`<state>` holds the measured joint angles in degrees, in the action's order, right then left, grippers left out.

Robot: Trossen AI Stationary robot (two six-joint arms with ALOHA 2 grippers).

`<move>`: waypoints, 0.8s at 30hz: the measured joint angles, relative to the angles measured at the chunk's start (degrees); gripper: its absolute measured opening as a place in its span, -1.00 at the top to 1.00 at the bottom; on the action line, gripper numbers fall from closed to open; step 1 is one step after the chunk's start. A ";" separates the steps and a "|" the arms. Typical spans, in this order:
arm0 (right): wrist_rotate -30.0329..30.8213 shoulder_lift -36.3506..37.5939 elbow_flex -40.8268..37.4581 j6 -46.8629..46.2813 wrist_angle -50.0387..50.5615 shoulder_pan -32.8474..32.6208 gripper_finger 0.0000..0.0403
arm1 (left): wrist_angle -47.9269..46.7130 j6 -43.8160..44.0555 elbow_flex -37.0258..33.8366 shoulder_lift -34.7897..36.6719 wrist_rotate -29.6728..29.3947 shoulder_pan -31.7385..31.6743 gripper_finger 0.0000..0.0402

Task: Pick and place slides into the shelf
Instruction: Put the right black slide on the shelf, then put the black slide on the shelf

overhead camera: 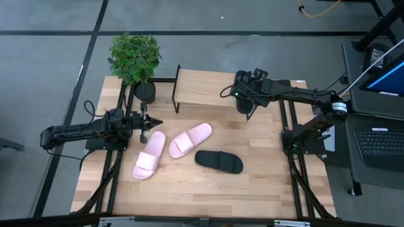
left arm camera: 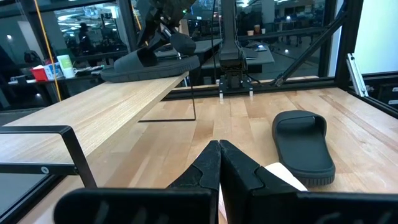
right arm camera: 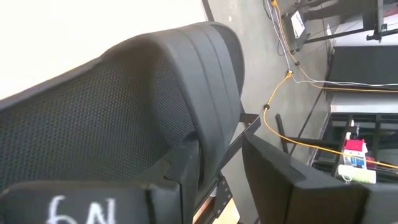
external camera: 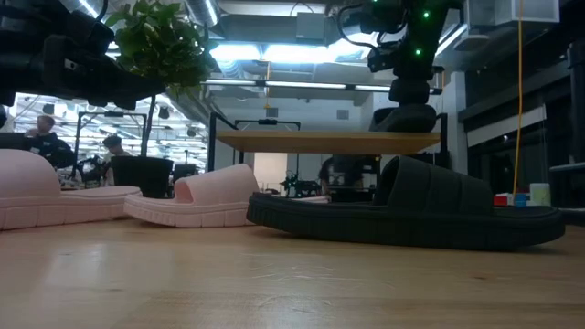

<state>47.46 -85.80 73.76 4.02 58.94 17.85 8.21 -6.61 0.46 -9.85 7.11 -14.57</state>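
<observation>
Two pink slides [overhead camera: 149, 155] [overhead camera: 190, 139] and one black slide [overhead camera: 219, 161] lie sole-down on the table in front of the shelf [overhead camera: 202, 88]. A second black slide [left arm camera: 146, 62] rests sole-down on the right end of the shelf's plank top. My right gripper [right arm camera: 221, 143] hangs over it, open, with one finger under the strap and the other outside it. My left gripper [left arm camera: 219, 149] is shut and empty, hovering near the table's left side just above the nearer pink slide. My right gripper comes down from above at the strap [right arm camera: 205, 112] of the black slide on the shelf. One finger [right arm camera: 180, 171] lies at the strap's inner side and the other [right arm camera: 280, 180] stands apart outside it. Whether the inner finger touches the strap, I cannot tell.
A potted plant [overhead camera: 134, 60] stands at the table's far left corner beside the shelf. Black frame rails [overhead camera: 287, 145] run along both sides of the table. A laptop [overhead camera: 379, 142] sits off the table's right. Bare wood lies along the near edge [overhead camera: 202, 195].
</observation>
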 joint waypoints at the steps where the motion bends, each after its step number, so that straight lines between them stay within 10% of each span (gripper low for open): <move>1: 0.00 0.00 0.04 0.74 0.03 0.00 0.39 | -0.01 0.00 0.00 -0.02 0.00 0.00 1.00; 24: -4.66 0.02 4.94 0.70 2.84 -0.04 0.39 | -0.02 0.07 -0.01 -0.01 0.00 0.01 1.00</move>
<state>42.80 -85.78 78.70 4.72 61.78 17.80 8.19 -6.55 0.46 -9.86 7.12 -14.56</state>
